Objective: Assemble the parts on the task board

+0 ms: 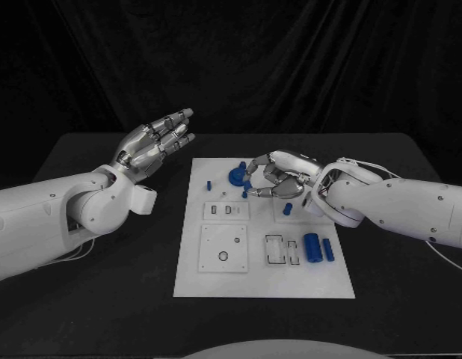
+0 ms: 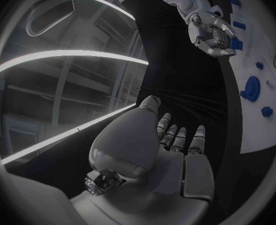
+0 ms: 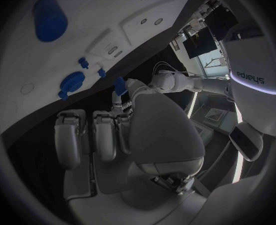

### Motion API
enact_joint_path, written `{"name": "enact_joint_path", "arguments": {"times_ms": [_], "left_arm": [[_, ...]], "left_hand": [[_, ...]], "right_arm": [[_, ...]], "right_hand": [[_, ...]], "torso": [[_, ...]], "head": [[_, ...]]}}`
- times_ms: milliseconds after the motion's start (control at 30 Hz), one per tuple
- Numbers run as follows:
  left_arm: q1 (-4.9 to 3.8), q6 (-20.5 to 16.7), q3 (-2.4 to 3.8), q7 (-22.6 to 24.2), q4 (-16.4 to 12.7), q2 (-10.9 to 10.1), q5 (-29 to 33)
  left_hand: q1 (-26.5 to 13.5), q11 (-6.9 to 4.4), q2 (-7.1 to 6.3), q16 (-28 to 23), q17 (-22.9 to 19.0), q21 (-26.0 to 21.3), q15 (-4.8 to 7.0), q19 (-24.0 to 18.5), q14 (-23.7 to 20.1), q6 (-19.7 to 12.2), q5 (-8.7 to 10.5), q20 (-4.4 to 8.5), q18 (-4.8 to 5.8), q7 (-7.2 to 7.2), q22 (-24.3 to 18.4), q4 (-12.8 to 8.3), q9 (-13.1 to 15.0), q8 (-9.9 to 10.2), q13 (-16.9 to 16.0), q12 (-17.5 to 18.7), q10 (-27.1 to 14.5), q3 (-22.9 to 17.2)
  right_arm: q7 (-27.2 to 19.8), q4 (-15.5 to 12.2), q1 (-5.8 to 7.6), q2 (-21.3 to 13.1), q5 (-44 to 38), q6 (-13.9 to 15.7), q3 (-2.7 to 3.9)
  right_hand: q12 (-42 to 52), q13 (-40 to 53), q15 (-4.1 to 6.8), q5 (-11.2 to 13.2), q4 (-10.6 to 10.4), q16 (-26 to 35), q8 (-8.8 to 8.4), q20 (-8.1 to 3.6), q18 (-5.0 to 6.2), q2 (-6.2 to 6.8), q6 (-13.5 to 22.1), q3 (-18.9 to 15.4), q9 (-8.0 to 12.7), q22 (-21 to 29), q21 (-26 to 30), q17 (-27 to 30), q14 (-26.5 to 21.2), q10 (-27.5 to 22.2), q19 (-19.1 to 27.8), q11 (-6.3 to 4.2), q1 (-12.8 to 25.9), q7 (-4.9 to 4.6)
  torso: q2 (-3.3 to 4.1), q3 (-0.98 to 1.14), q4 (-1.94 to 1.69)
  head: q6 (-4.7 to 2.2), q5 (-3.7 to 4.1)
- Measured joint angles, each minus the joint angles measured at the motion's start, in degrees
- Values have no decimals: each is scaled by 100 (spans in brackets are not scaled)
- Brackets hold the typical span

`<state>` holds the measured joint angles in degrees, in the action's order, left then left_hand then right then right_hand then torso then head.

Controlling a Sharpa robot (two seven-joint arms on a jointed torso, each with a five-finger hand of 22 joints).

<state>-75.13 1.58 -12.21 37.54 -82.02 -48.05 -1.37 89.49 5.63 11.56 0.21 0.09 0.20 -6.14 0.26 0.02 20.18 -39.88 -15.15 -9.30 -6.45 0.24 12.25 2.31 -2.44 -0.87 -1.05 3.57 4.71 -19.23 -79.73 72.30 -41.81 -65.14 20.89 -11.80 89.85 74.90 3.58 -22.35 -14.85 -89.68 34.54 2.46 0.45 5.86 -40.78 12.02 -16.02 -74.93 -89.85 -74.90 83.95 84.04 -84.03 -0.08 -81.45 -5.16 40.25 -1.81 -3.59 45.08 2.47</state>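
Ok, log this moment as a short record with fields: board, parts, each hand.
board: white task board flat in the middle of the black table
round part: blue disc at the board's far end, next to the right hand
long parts: two blue cylinders lying side by side near the board's right edge
left hand: left hand raised off the table to the left of the board, fingers straight, holding nothing
right hand: right hand over the far part of the board, fingers curled; whether it pinches a small blue piece cannot be told
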Motion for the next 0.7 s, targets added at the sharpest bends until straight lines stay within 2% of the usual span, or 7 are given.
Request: {"name": "enact_joint_path", "arguments": {"times_ms": [300, 700], "left_arm": [[24, 23, 0, -9, 14, 5, 0], [42, 48, 1, -19, 25, 24, 0]], "left_hand": [[0, -19, 0, 0, 1, 0, 0, 0, 0, 0, 0, 0, 0, 0, 0, 16, 0, 0, 6, 0, -19, -16], [0, -19, 0, 0, -4, 0, 0, 0, 0, 0, 0, 0, 0, 0, 0, -1, 0, 0, 6, 0, -19, -32]], "right_arm": [[186, 83, -75, 181, -265, -172, -1], [292, 207, -216, 325, -381, -189, 0]], "right_hand": [[0, 0, 0, 0, 15, 0, -26, 19, -1, 0, -7, 15, 11, 0, 0, 0, 0, 0, 19, 41, 0, -7], [0, 3, -16, 0, 32, 23, -27, 41, 0, 24, -27, -1, 30, 1, 0, 0, 16, 0, 0, 41, -24, -27]], "torso": [[1, 0, -3], [1, 1, 1]], "head": [[26, -10], [55, -4]]}}
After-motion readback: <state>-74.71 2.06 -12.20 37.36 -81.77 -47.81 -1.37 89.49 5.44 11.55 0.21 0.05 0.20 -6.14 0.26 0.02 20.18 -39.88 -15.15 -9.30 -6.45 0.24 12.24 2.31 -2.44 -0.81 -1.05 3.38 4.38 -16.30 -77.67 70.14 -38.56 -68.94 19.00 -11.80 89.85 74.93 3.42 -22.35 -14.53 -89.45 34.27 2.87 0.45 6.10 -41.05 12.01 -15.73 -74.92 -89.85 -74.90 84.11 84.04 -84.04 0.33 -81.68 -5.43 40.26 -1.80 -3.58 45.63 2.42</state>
